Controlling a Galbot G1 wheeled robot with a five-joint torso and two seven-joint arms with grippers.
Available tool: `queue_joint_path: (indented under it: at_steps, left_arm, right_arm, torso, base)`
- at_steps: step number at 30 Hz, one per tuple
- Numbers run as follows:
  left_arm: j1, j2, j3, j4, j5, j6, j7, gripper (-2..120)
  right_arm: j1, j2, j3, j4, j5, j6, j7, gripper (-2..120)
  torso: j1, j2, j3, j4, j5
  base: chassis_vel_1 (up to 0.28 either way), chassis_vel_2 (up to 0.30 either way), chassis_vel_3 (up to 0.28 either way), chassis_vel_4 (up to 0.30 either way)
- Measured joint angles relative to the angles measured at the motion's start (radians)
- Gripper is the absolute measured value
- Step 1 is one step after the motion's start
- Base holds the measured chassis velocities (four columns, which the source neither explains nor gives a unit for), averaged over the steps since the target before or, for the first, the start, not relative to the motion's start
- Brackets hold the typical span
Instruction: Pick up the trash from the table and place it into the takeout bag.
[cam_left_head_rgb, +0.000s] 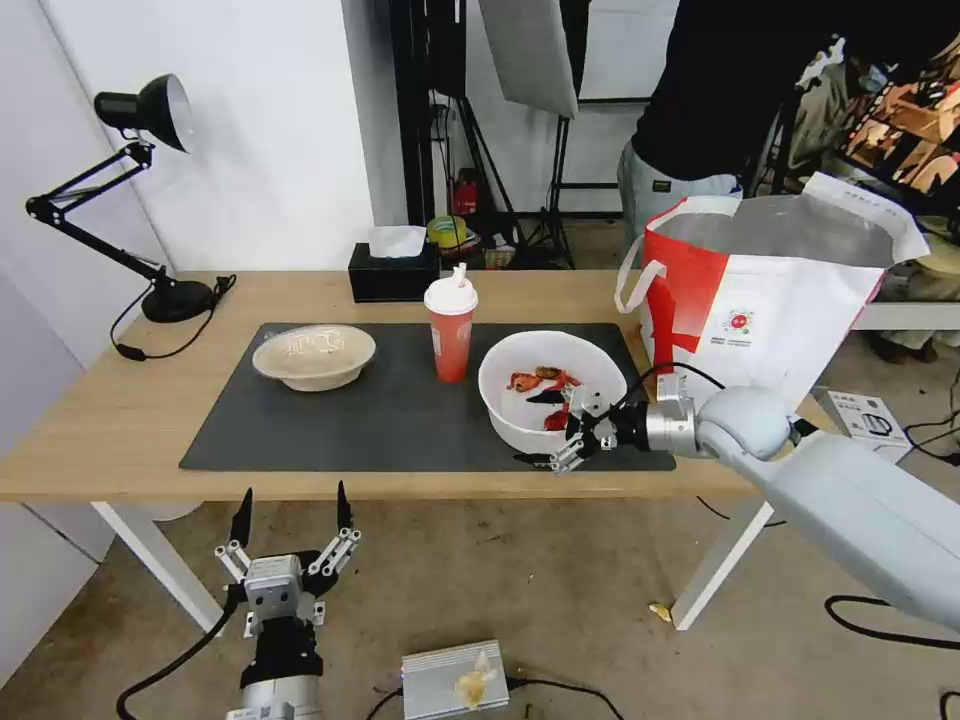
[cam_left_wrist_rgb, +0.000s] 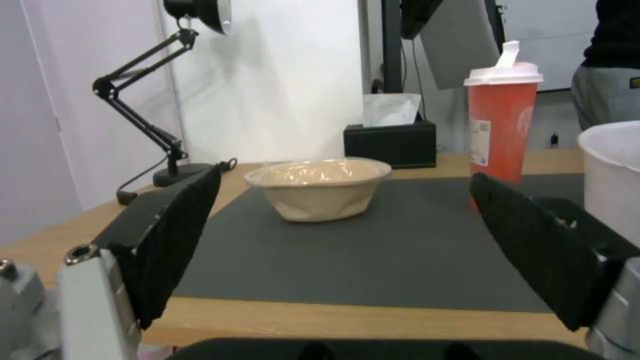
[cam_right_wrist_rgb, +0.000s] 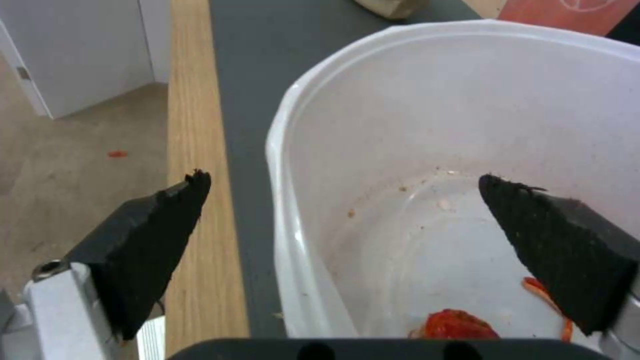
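On the table (cam_left_head_rgb: 100, 430), the dark mat (cam_left_head_rgb: 380, 420) carries the trash: a beige lidded bowl (cam_left_head_rgb: 314, 355) (cam_left_wrist_rgb: 317, 187), a red cup (cam_left_head_rgb: 451, 330) (cam_left_wrist_rgb: 500, 125) and a white bowl (cam_left_head_rgb: 545, 375) (cam_right_wrist_rgb: 413, 115) holding red crayfish shells (cam_left_head_rgb: 540, 380) (cam_right_wrist_rgb: 453, 322). My right gripper (cam_left_head_rgb: 540, 428) (cam_right_wrist_rgb: 341, 177) is open, straddling the white bowl's near rim: one finger inside, one outside over the mat. My left gripper (cam_left_head_rgb: 293, 492) (cam_left_wrist_rgb: 345, 176) hangs open just in front of the table's front edge, above table height, facing the beige bowl. The takeout bag (cam_left_head_rgb: 770, 300) stands open at the table's right end.
A black desk lamp (cam_left_head_rgb: 150, 110) stands at the back left and a black tissue box (cam_left_head_rgb: 393, 270) behind the cup. A person stands behind the bag. On the floor lie a metal box (cam_left_head_rgb: 455, 680) and cables. A small white box (cam_left_head_rgb: 865, 415) sits beside the bag.
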Motion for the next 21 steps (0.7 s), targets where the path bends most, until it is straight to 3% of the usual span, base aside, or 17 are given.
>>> queue_joint_path:
  at_steps: [6, 12, 16, 21]
  left_arm:
    - [-0.001, -0.001, 0.003, 0.001, 0.002, -0.001, 0.000, 100]
    - [-0.002, 0.000, 0.004, 0.003, 0.003, -0.002, 0.000, 100]
    - [-0.003, -0.002, 0.010, 0.010, 0.007, -0.002, -0.001, 100]
    - [-0.003, -0.004, 0.014, 0.018, 0.018, -0.012, -0.001, 100]
  right_arm:
    - [0.008, 0.002, -0.004, -0.011, -0.006, 0.000, 0.000, 76]
    - [0.008, 0.001, -0.004, -0.012, -0.006, -0.001, 0.001, 60]
    - [0.008, 0.003, -0.006, -0.016, -0.011, -0.003, 0.004, 39]
    - [0.010, 0.006, -0.006, -0.020, -0.007, -0.002, 0.004, 22]
  torso:
    - [0.000, 0.000, 0.000, 0.0000, 0.0000]
    - [0.000, 0.000, 0.000, 0.0000, 0.0000]
    - [0.000, 0.000, 0.000, -0.0002, 0.0006]
    - [0.000, 0.000, 0.000, 0.0000, 0.0003]
  base:
    - [0.000, 0.000, 0.000, 0.000]
    - [0.000, 0.000, 0.000, 0.000]
    - [0.000, 0.000, 0.000, 0.000]
    - [0.000, 0.000, 0.000, 0.000]
